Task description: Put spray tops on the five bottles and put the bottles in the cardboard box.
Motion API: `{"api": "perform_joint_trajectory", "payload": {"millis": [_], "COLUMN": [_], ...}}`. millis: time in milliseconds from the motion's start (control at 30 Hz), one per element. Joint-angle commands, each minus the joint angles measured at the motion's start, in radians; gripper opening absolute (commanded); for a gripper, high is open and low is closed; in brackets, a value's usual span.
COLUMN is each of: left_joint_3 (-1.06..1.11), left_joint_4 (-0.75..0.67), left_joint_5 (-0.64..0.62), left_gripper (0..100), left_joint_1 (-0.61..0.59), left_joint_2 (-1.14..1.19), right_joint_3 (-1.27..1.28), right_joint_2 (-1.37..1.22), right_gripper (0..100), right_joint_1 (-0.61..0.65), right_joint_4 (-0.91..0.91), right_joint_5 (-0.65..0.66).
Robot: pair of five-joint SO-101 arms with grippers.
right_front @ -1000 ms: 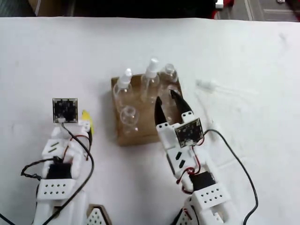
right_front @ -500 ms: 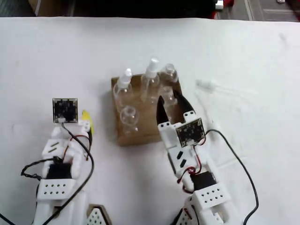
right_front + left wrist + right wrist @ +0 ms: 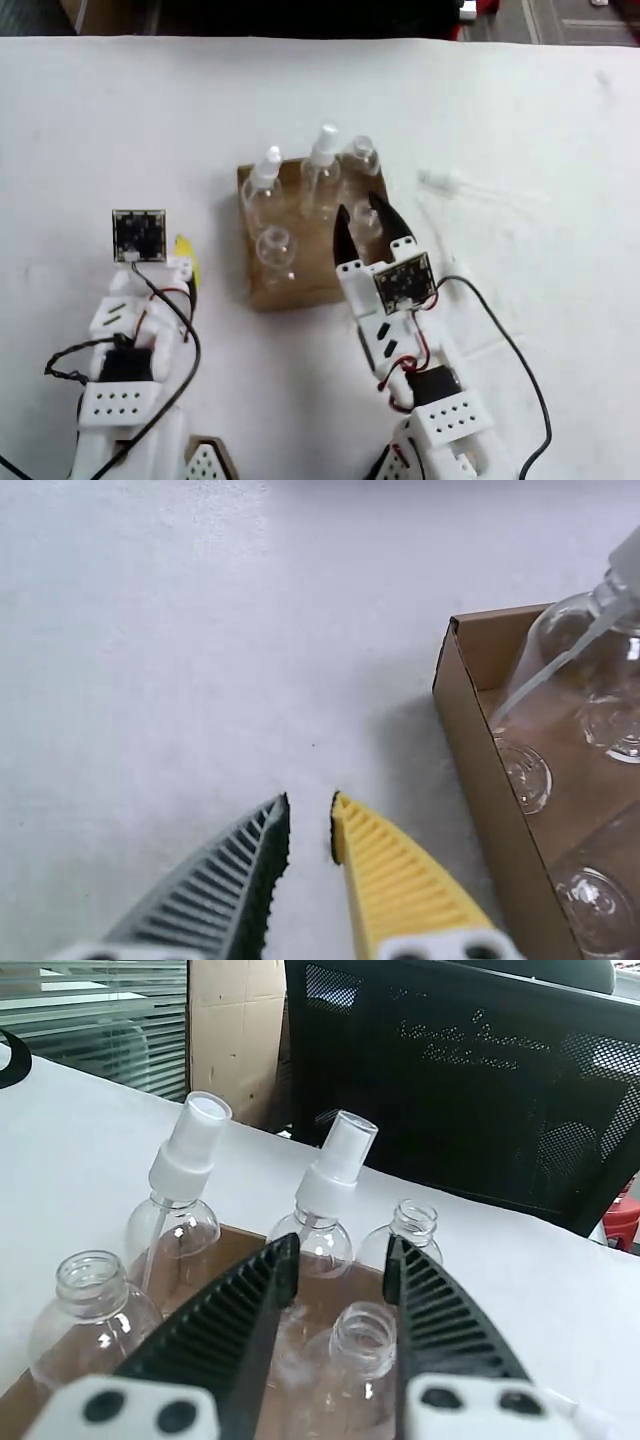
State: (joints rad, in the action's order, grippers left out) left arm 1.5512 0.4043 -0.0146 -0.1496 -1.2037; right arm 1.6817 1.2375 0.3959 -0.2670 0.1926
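Observation:
A cardboard box point(image 3: 255, 290) sits mid-table with several clear bottles in it. Two bottles carry white spray tops point(image 3: 268, 165) point(image 3: 325, 140); they appear again in the right wrist view point(image 3: 190, 1150) point(image 3: 340, 1160). Three have open necks point(image 3: 360, 152) point(image 3: 274, 245) point(image 3: 362, 1335). My right gripper point(image 3: 360, 208) point(image 3: 340, 1250) is open over the box, its black fingers on either side of the near right open bottle. My left gripper point(image 3: 308, 802) hangs over bare table left of the box point(image 3: 480, 760), with a narrow gap between the grey and yellow fingers and nothing in it.
A loose spray top with its thin tube point(image 3: 445, 182) lies on the white table right of the box. A dark mesh chair point(image 3: 480, 1070) stands beyond the table's far edge. Cables trail from the camera boards on both grippers back along the arms.
My right gripper has shifted slightly to the right around the open bottle. The left arm has not moved.

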Motion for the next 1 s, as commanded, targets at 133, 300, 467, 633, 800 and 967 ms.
{"api": "perform_joint_trajectory", "payload": {"millis": [133,300,467,633,800,967], "left_joint_3": [-0.031,-0.029,-0.029,-0.029,-0.029,-0.026], "left_joint_4": [-0.009,-0.006,-0.009,-0.006,-0.005,-0.003], "left_joint_5": [0.011,0.011,0.011,0.011,0.011,0.011], "left_gripper": [7,7,7,7,7,7], "left_joint_1": [0.008,0.008,0.008,0.008,0.008,0.008], "left_joint_2": [-0.019,-0.019,-0.019,-0.019,-0.019,-0.019], "right_joint_3": [-0.009,-0.339,-0.852,-1.140,-1.346,-1.554], "right_joint_2": [0.013,0.036,-0.024,-0.240,-0.556,-0.906], "right_gripper": [11.7,11.5,11.5,11.5,11.5,11.8], "right_joint_1": [-0.008,-0.068,-0.262,-0.418,-0.440,-0.440], "right_joint_4": [0.001,0.340,0.837,1.010,1.156,1.251], "right_joint_5": [0.005,-0.014,-0.157,-0.071,0.104,0.267]}}
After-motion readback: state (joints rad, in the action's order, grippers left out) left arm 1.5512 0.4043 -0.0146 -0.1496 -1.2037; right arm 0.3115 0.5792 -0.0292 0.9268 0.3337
